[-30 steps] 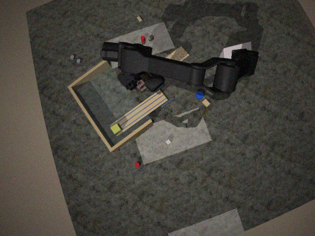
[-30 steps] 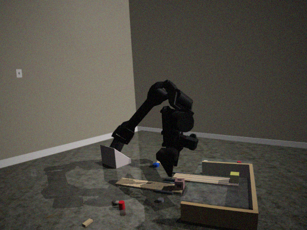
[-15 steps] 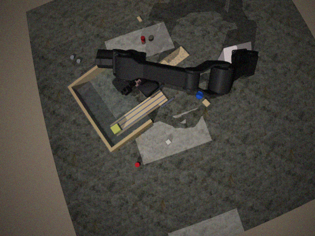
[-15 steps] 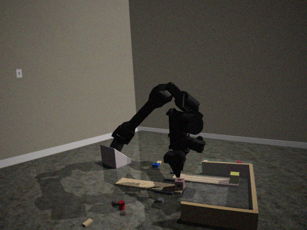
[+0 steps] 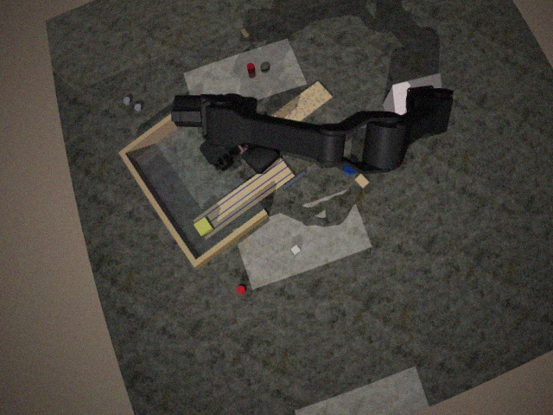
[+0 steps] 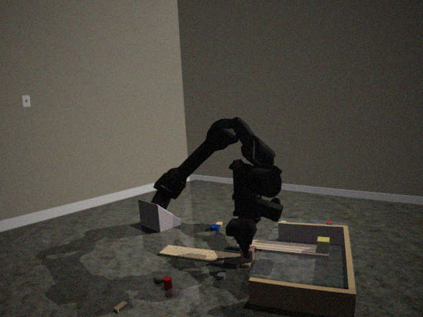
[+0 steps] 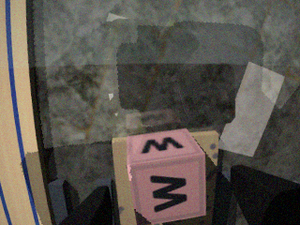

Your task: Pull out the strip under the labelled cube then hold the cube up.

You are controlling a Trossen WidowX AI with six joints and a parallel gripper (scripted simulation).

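The pink cube (image 5: 242, 149) (image 6: 252, 252) (image 7: 170, 192), labelled W, rests on the end of the speckled strip (image 5: 314, 98) (image 6: 186, 251) (image 7: 120, 164), at the open side of the walled frame. The strip's other end extends away from the frame. My gripper (image 5: 240, 154) (image 6: 247, 255) (image 7: 172, 187) is low over the cube, partly open, with one finger on each side of it. In the wrist view gaps show between the fingers and the cube. A striped strip (image 5: 247, 193) (image 6: 283, 246) (image 7: 16, 94) lies alongside, reaching into the frame.
The wooden frame (image 5: 157, 208) (image 6: 300, 285) has raised walls. A yellow-topped cube (image 5: 203, 226) (image 6: 322, 244) stands inside it at the striped strip's far end. Low dark rails (image 5: 295, 180) flank the strips. A red cylinder (image 5: 251, 70) (image 6: 167, 282) and a blue piece (image 5: 349, 169) (image 6: 214, 228) lie outside.
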